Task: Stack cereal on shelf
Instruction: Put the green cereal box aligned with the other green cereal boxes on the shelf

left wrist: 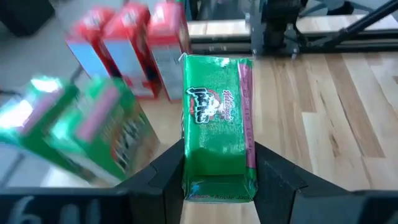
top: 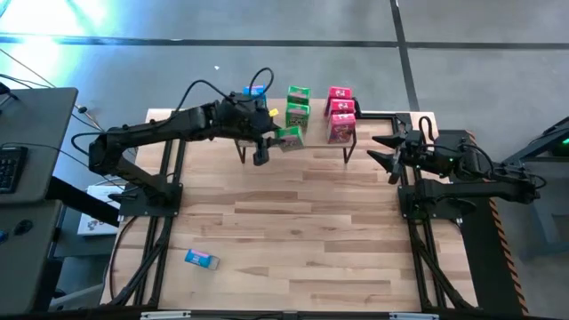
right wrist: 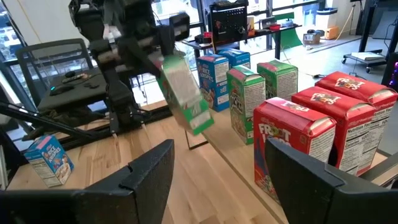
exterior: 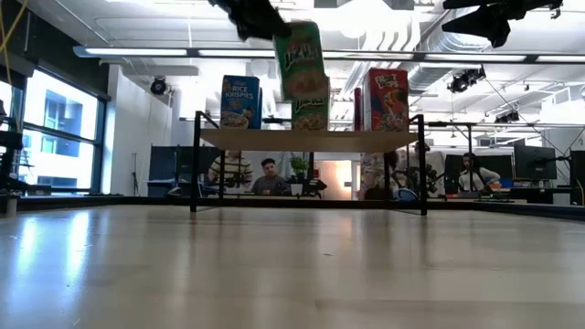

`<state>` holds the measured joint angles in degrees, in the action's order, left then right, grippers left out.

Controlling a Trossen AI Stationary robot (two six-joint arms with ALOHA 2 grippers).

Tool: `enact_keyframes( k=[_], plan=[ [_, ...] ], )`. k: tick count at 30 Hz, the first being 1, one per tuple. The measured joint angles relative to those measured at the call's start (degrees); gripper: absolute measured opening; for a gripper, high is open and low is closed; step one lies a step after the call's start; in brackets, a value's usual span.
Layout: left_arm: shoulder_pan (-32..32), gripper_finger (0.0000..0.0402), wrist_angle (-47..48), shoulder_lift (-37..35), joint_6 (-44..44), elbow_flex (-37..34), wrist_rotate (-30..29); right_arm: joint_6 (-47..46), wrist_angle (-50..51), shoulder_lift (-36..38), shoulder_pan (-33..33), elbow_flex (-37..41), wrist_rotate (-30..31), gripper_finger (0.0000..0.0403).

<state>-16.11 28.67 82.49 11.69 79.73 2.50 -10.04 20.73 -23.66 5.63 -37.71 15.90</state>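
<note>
My left gripper is shut on a green cereal box, held in the air at the near edge of the shelf, a light plank on thin black legs. Upright on the plank stand two blue boxes, two green boxes and three pink-red boxes. One more blue box lies on the table near its near-left corner. My right gripper waits open to the right of the shelf, raised above the table. My left gripper pinches the green box between its two fingers, one on each narrow long side, near the box's end closest to the wrist. The fingers come slanting down from the table's left. Below them, the box hangs lifted clear and slightly tilted.
The shelf stands along the table's far edge. The wide wooden tabletop lies bare in front of it except for the blue box. Both arm bases stand at the table's sides. People sit in the room beyond the table.
</note>
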Motion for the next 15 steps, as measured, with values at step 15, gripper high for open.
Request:
enact_keyframes(
  k=[15],
  plan=[
    [-2.05, 0.0138, 8.06, 6.60, 6.86, 9.60, 2.41, 0.00, 0.01, 0.00, 0.02, 0.00, -0.01, 0.0242]
  ],
)
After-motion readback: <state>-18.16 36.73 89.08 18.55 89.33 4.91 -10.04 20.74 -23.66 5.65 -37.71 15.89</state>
